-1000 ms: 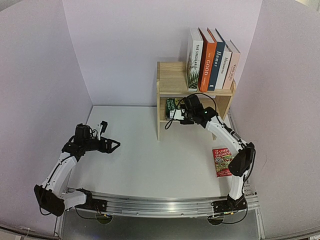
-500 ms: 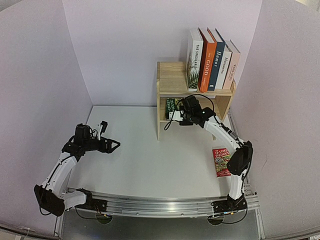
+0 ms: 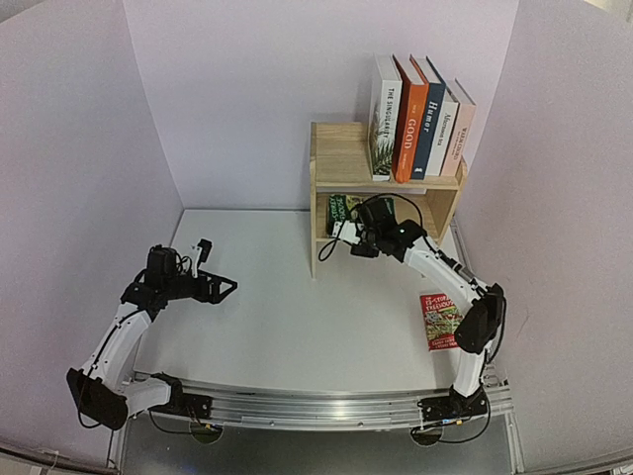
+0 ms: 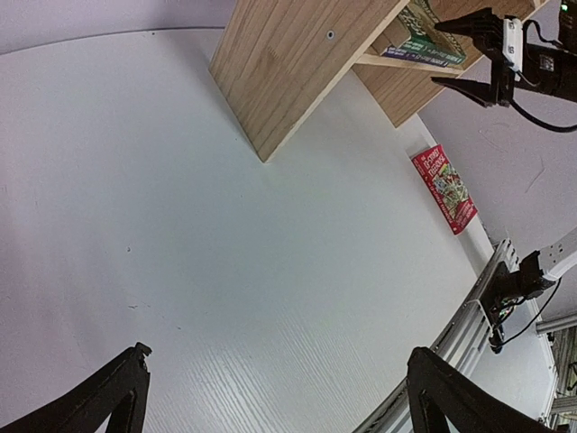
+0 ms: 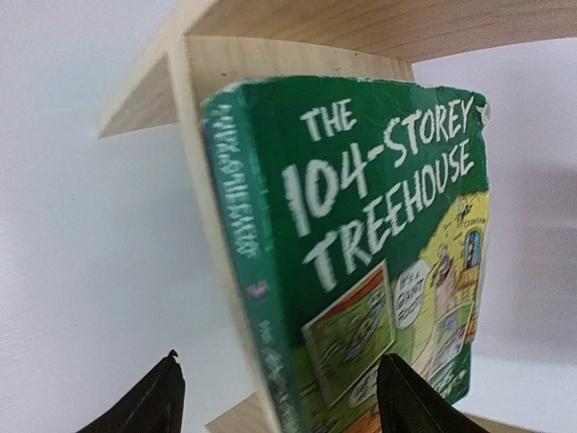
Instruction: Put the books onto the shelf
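Observation:
The wooden shelf point(image 3: 336, 158) stands at the back right, with several books upright on its top tier: a white one with a palm leaf point(image 3: 384, 109), orange "GOOD" point(image 3: 407, 124) and navy "Humor" point(image 3: 428, 119) among them. In the lower tier rests a green "Treehouse" book point(image 3: 342, 210) point(image 5: 379, 207) point(image 4: 425, 27). Just in front of it my right gripper point(image 3: 348, 237) point(image 5: 279, 397) is open and holds nothing. A red "Treehouse" book point(image 3: 439, 320) point(image 4: 444, 188) lies flat on the table. My left gripper point(image 3: 224, 287) point(image 4: 279, 406) hovers open at the left, far from every book.
The shelf's wooden side panel point(image 4: 279, 72) faces the left arm. Lilac walls close in the white table point(image 3: 287, 307) at the back and sides. A metal rail point(image 3: 316, 406) runs along the near edge.
My right gripper has drawn back a little from the lower tier and its jaws have widened, leaving the green book in the shelf. The left arm has not moved.

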Action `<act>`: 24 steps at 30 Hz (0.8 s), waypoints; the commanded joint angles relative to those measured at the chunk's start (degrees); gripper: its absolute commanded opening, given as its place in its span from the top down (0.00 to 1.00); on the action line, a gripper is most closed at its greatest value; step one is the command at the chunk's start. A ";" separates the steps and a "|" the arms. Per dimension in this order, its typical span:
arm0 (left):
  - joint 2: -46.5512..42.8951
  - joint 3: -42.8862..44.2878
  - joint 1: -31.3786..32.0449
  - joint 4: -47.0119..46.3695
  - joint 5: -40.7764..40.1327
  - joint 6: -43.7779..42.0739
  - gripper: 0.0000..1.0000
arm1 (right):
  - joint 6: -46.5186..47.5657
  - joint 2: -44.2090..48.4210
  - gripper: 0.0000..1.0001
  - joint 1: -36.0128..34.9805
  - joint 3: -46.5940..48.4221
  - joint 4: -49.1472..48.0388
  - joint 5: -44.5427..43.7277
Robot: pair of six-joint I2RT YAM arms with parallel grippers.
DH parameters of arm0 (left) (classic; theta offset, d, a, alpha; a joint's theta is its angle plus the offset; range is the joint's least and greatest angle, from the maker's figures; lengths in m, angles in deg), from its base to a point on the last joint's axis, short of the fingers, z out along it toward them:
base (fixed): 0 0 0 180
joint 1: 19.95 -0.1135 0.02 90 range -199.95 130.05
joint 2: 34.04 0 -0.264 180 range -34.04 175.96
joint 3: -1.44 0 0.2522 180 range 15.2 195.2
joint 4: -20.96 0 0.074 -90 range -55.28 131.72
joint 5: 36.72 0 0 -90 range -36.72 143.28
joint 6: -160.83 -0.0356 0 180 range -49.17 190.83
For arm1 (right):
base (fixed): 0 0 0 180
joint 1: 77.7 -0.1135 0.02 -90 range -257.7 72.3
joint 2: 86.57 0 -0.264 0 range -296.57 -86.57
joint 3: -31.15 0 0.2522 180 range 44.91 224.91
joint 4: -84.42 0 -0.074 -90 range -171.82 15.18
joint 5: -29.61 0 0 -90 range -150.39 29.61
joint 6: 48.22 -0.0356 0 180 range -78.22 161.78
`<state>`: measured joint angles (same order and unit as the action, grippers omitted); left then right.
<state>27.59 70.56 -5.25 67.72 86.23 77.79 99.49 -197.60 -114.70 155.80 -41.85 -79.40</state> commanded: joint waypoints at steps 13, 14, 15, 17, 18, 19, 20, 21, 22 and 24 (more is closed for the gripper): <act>-5.49 -6.75 0.12 -13.11 0.03 3.16 0.01 | -69.80 29.92 0.04 -7.56 -35.75 0.57 -18.12; -5.34 -7.20 0.12 -13.98 0.01 3.69 0.01 | -73.37 31.98 0.04 -7.50 -39.01 1.01 -19.27; -5.19 -7.44 0.11 -14.62 0.00 4.03 0.01 | -76.83 33.98 0.03 -6.94 -41.76 1.80 -19.93; -4.87 -7.47 0.14 -15.32 0.05 4.57 0.01 | -85.13 38.59 0.02 -4.65 -47.18 3.89 -19.54; -4.77 -7.33 0.10 -15.22 0.03 4.55 0.01 | -88.73 40.79 0.02 -2.53 -50.08 4.74 -18.31; -4.79 -7.18 0.10 -15.01 -0.01 4.42 0.01 | -91.26 42.65 0.02 -0.18 -52.64 5.25 -16.89; -4.91 -7.05 0.12 -14.67 -0.07 4.23 0.01 | -92.97 44.26 0.02 2.77 -54.93 5.55 -15.02; -5.04 -6.94 0.10 -14.15 -0.13 4.00 0.01 | -94.43 45.87 0.02 6.82 -57.32 5.84 -12.30; -5.17 -6.87 0.11 -13.58 -0.34 3.73 0.01 | -94.60 46.33 0.02 10.23 -58.46 5.91 -9.95; -5.42 -6.81 0.08 -12.57 -0.64 3.56 0.01 | -93.39 45.13 0.02 19.25 -59.69 6.07 -4.33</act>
<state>22.80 63.13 -5.25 55.87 86.07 81.35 14.97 -153.01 -108.16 99.21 -37.70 -92.41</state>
